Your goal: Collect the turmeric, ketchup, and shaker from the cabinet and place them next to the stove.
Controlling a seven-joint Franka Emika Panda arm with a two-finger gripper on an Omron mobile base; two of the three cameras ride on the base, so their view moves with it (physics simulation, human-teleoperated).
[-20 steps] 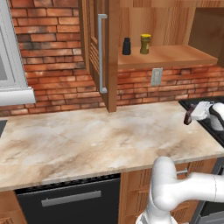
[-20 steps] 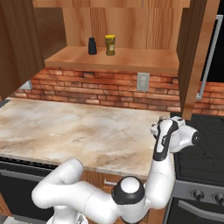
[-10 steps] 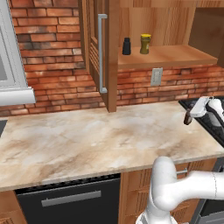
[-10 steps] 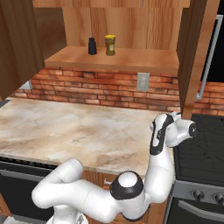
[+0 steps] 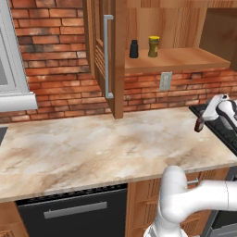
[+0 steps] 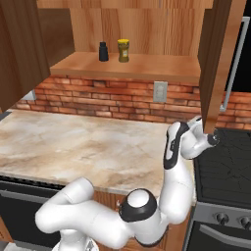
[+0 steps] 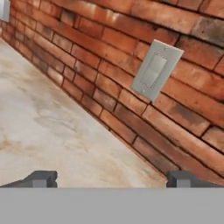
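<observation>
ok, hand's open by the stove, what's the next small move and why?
Probably lift the hand toward the cabinet shelf: it is open and holds nothing, the ketchup stands by the stove, and the shaker and turmeric are on the shelf.

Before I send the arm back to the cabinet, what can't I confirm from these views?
- Dark maroon ketchup bottle: left base view, its top partly behind the gripper.
- Black stove: cut off by the frame edge, both base views.
- Small black shaker and yellow-ochre turmeric jar: too small for detail.

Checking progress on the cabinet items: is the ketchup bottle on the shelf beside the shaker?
No, the shelf holds just the shaker and turmeric.
</observation>
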